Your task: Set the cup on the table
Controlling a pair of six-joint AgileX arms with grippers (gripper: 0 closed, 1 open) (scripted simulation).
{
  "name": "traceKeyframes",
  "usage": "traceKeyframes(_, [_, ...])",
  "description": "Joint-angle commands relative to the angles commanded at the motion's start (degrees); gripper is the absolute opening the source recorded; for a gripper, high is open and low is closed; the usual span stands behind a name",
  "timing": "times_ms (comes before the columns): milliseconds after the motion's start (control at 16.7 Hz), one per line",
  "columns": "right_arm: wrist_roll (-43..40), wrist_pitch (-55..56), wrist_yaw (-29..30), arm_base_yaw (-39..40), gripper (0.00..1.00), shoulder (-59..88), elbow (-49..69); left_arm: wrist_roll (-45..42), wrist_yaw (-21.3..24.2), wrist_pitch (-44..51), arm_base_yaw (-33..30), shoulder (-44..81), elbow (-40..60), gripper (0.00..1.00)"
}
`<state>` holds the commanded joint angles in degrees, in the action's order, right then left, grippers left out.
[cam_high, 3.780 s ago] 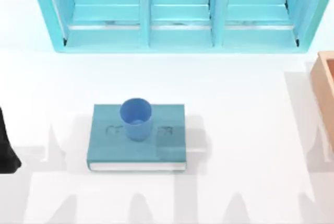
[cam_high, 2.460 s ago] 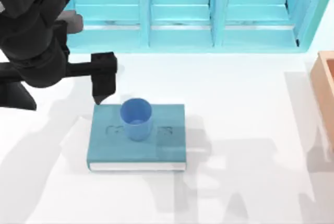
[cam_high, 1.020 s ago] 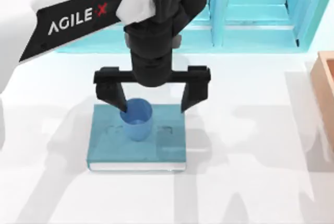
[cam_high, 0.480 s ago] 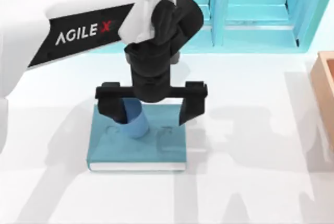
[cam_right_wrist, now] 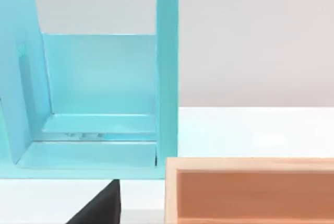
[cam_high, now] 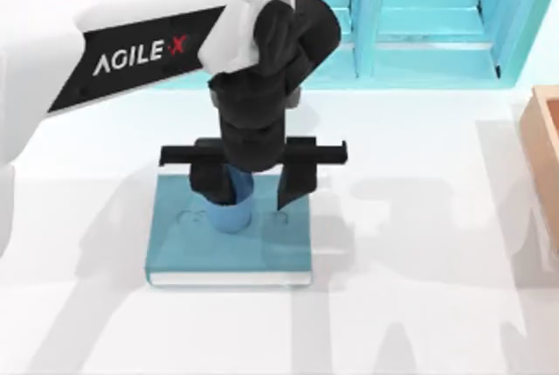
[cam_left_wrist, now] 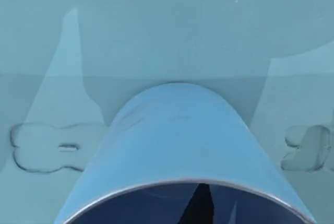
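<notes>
Grasp step in hand. My left gripper (cam_high: 249, 184) is down over the cup (cam_high: 231, 204), which stands upright on the book (cam_high: 271, 248), about midway across it in the top view. Fingers are partly drawn in: one finger (cam_high: 212, 184) is inside the cup's mouth, the other (cam_high: 291, 184) is off to its right with a gap showing. So not gripping yet, as far as I can judge. Left wrist view looks along the cup wall (cam_left_wrist: 180, 140) to the book cover (cam_left_wrist: 156, 41) beyond it; only one wall of the cup is between the jaws.

Right arm parked off the table's right side; its wrist view shows the shelf (cam_right_wrist: 99, 93) and a wooden box (cam_right_wrist: 250, 190). Can't tell its fingers.

Next: finish the close until both fingers bear on the cup, lift straight off the book, carry sideways to bare table (cam_high: 419, 218), lower and release. Thin tapered wall, so it may slip downward if the squeeze is light.
</notes>
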<state>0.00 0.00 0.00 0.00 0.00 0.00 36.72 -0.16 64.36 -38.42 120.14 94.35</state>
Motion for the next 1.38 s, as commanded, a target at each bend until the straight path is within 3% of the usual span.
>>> traceKeyframes(240, [0.0, 0.0, 0.0, 0.0, 1.0, 0.0, 0.0, 0.0, 0.0, 0.0, 0.0, 0.0, 0.0, 0.02])
traceKeyframes(300, [0.0, 0.0, 0.0, 0.0, 1.0, 0.0, 0.0, 0.0, 0.0, 0.0, 0.0, 0.0, 0.0, 0.0])
traceKeyframes(840, [0.0, 0.0, 0.0, 0.0, 1.0, 0.0, 0.0, -0.03, 0.0, 0.19, 0.0, -0.09, 0.2, 0.0])
traceKeyframes(1380, [0.0, 0.0, 0.0, 0.0, 1.0, 0.0, 0.0, 0.07, -0.01, 10.71, -0.08, -1.44, 9.36, 0.0])
